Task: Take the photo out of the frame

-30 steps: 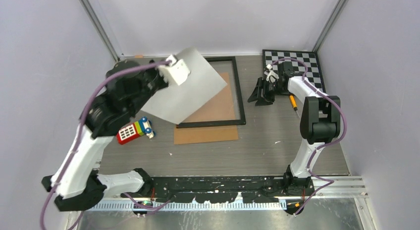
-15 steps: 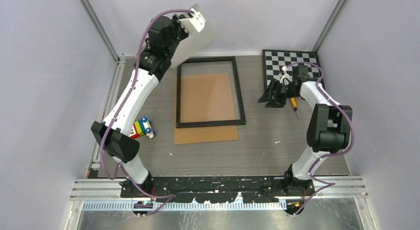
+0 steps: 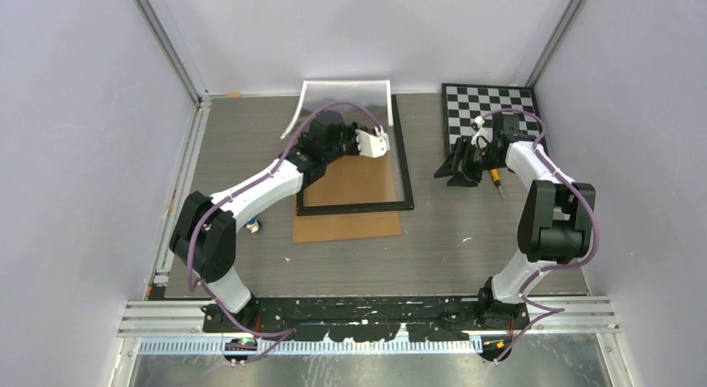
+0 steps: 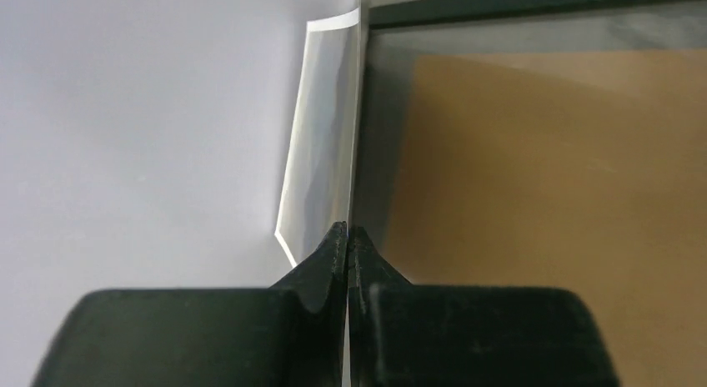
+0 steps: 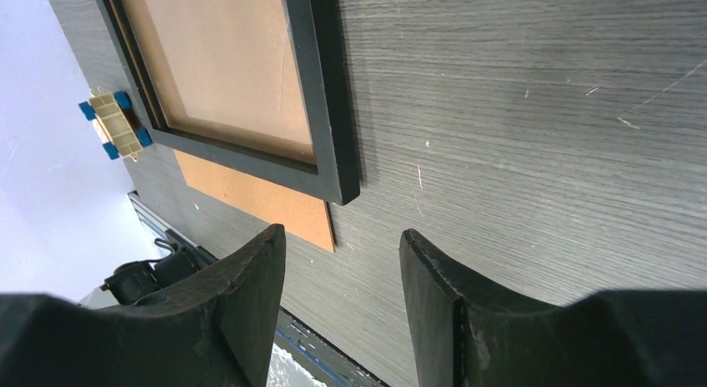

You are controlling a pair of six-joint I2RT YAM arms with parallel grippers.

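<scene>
The black frame [image 3: 404, 166] lies flat on the table with a brown board showing through it; it also shows in the right wrist view [image 5: 321, 112]. My left gripper [image 3: 383, 139] reaches over the frame's far half and is shut on the photo [image 3: 346, 83], which stands up near the back wall, its printed face towards the top camera. In the left wrist view the fingertips [image 4: 347, 233] pinch the sheet edge-on, and a greyish strip of the print [image 4: 325, 137] shows. My right gripper [image 3: 452, 166] is open and empty above the table right of the frame, its jaws wide apart [image 5: 342, 237].
A brown backing board [image 3: 346, 226] sticks out under the frame's near edge. A checkered board [image 3: 492, 108] lies at the back right, an orange-handled screwdriver [image 3: 494, 172] beside my right gripper. A colourful toy [image 3: 251, 227] sits partly hidden under my left arm.
My left arm has swung the photo from high at the back left down to above the frame's far edge. My right gripper has hardly moved.
</scene>
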